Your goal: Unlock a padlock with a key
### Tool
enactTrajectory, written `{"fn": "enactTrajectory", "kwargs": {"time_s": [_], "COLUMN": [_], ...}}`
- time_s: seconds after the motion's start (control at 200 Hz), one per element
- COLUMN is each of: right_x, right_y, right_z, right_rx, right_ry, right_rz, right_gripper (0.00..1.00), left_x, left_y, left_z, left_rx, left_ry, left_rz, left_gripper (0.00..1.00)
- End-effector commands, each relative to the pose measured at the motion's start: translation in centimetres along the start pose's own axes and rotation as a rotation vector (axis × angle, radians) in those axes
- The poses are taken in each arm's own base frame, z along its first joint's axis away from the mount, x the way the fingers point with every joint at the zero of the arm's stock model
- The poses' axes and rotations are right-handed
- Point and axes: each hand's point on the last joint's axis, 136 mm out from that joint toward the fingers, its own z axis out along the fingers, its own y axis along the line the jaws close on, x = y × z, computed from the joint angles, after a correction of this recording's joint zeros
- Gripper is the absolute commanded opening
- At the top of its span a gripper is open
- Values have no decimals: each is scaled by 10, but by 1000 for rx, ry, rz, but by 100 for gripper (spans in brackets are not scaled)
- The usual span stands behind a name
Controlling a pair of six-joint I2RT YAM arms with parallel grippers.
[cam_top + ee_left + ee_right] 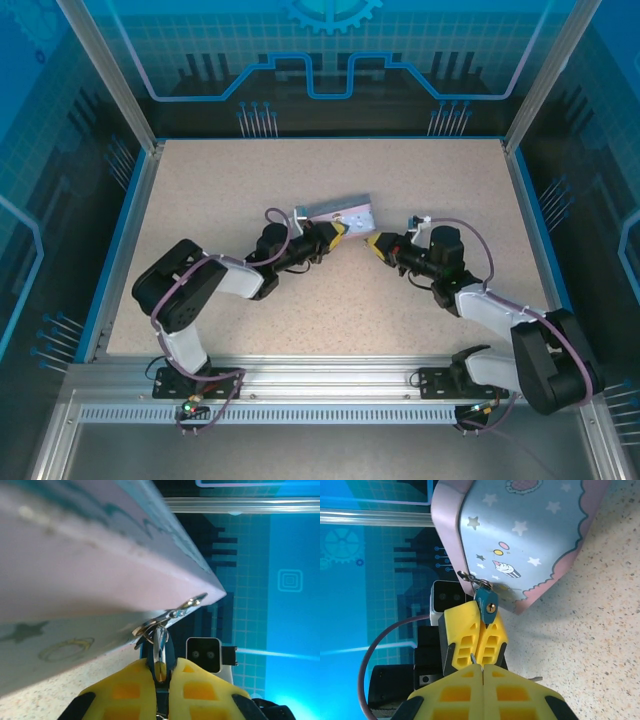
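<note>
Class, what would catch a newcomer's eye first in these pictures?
The pastel cartoon tin at mid-table, a small teal padlock hooked through its clasp. The left gripper pinches that padlock; the right gripper, shut on a thin key, faces it closely.

Counted on one speckled table: one cartoon-printed tin; one padlock, with one shackle loop; two keys, each seen as a thin sliver only. Arms: two, left arm and right arm; grippers: two, left gripper and right gripper, two yellow fingers apiece.
</note>
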Motion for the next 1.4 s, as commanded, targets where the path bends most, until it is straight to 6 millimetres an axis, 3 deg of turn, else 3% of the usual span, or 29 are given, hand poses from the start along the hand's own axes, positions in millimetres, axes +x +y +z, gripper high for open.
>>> {"fn": "enactTrajectory", "kwargs": {"time_s": [0.0, 0.56, 1.391], "right_x": [-3, 1, -10], "right_y": [-5, -1, 16], "right_z": [-2, 15, 36], "right_rx": [22, 15, -37], "right_ry": [-28, -26, -58], "right_rz": [35, 51, 90], "right_gripper": [0, 0, 0], "left_x": [-5, -4, -4], "left_y": [-26, -27, -34], "left_z": [0, -7, -8], "left_rx": [53, 46, 67], "left_ry": [-11, -2, -3], "left_rz": [-11, -26, -25], "left_gripper": [0, 0, 0]}}
